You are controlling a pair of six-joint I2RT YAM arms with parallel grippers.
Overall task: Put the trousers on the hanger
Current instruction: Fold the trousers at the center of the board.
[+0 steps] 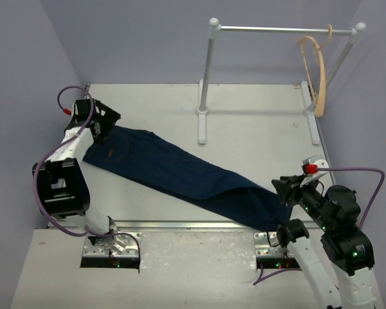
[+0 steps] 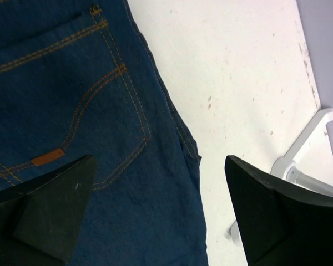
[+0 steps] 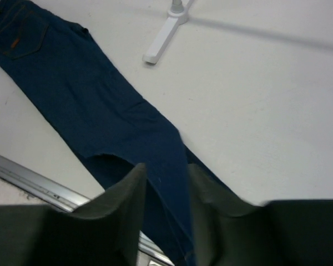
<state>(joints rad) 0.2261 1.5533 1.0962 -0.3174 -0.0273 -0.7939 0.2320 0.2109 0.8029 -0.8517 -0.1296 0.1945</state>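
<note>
— Trousers [image 1: 180, 174]?
— Spread flat and slantwise on the tabletop [image 1: 257, 141]: waist toward the far left corner, hems at the near edge, right side. Hanger [image 1: 318, 71] well apart, hooked on the rail [image 1: 276, 29] over the far right corner.
— Handling?
— Probably soft and limp, weighty for cloth, not slippery. Likely to sag and slide off a bar unless folded evenly. Best taken at the waistband or the hems, for a firm bite on thick seams.
— Left pincer [image 2: 160, 166]?
— Wide open, pointing down over the back pocket by the waist edge, holding nothing. Arm bowed out leftward, wrist up at the far left corner.
— Right pincer [image 3: 165, 183]?
— Partly open, high over the hem end, with denim in the gap and nothing visibly pinched. Arm bent, pointing leftward along the near edge.
</note>
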